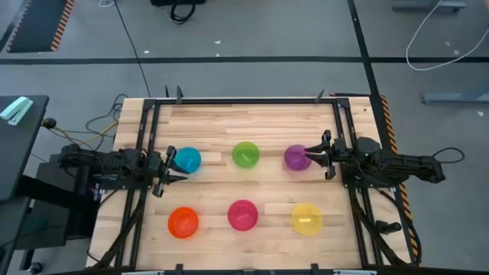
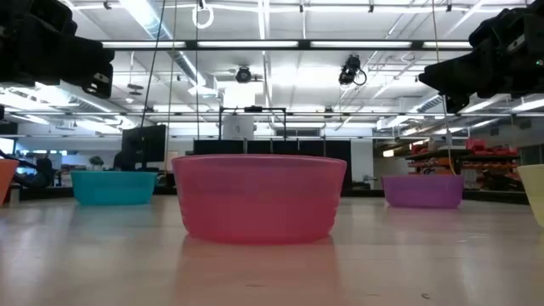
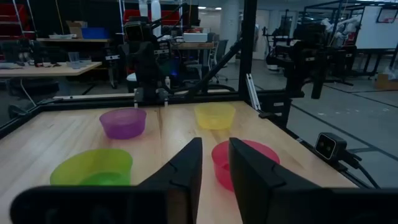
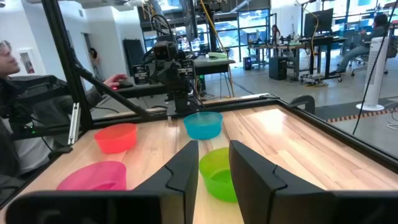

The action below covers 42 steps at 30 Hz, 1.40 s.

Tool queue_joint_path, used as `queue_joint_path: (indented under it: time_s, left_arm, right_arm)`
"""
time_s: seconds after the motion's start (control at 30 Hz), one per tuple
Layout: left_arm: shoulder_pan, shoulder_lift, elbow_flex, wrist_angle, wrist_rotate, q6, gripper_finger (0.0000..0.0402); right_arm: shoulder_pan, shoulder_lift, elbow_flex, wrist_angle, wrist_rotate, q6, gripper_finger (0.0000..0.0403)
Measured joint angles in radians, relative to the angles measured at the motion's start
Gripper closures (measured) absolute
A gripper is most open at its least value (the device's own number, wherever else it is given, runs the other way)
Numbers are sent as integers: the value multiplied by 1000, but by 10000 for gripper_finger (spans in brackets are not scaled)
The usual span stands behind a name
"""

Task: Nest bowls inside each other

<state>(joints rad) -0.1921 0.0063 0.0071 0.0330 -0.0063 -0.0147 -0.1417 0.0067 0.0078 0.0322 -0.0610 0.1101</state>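
Observation:
Six bowls stand upright on the wooden table in two rows. The far row holds the blue bowl [image 1: 187,160], the green bowl [image 1: 245,154] and the purple bowl [image 1: 295,157]. The near row holds the orange bowl [image 1: 182,222], the magenta-pink bowl [image 1: 242,215] and the yellow bowl [image 1: 306,218]. My left gripper [image 1: 173,164] hovers open at the blue bowl's left rim, well above the table. My right gripper [image 1: 312,156] hovers open at the purple bowl's right rim, equally high. Nothing lies between either pair of fingers [image 3: 186,168] [image 4: 183,168].
A black frame rail [image 1: 244,101] runs round the table. Bare wood lies between the two rows of bowls. In the right wrist view a person [image 4: 12,93] sits beyond the table's left side, behind the left arm.

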Motion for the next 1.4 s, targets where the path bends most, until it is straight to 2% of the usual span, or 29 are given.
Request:
queue_joint_path:
  time_s: [1.4]
  left_arm:
    - [0, 0, 0, 0, 0, 0, 317]
  right_arm:
    - [0, 0, 0, 0, 0, 0, 304]
